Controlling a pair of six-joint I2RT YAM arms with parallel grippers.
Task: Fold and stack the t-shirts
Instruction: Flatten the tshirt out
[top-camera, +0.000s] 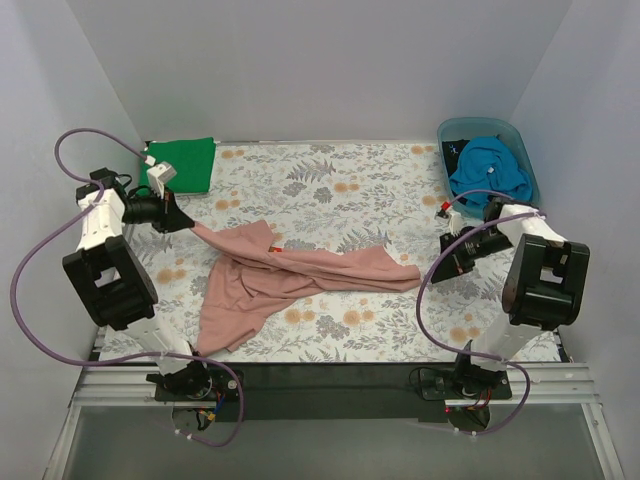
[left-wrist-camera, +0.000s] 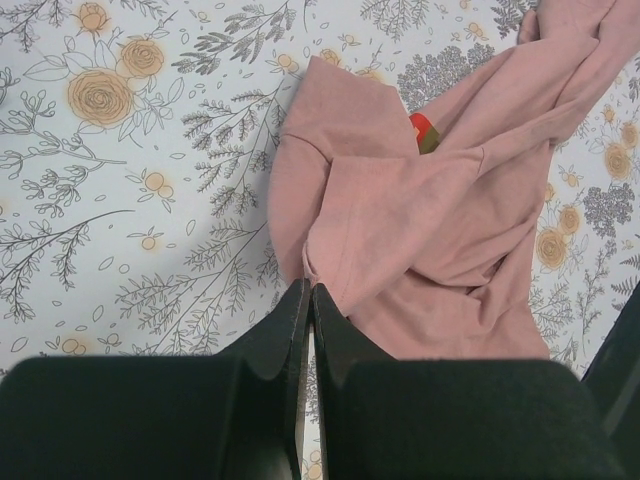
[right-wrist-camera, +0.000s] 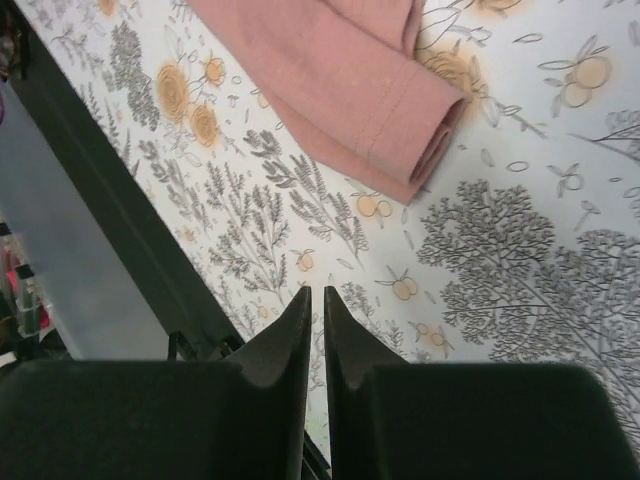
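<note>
While the green t-shirt (top-camera: 183, 163) lies folded at the far left corner of the floral table covering (top-camera: 330, 190), the left gripper (top-camera: 183, 222) pinches an edge of the dusty pink t-shirt (top-camera: 280, 275), its fingers (left-wrist-camera: 290, 330) pressed together on the cloth in the left wrist view. That pink shirt sprawls rumpled across the middle of the table, one sleeve (right-wrist-camera: 400, 120) stretched rightward, a small red printed graphic (left-wrist-camera: 424, 130) showing between its folds. Just beyond the sleeve's hem, the right gripper (top-camera: 452, 248) hangs above bare covering, its jaws nearly together with only a thin slit between them, holding nothing. At the far right corner, the blue t-shirt (top-camera: 488, 172) sits heaped in a teal tub (top-camera: 522, 150).
</note>
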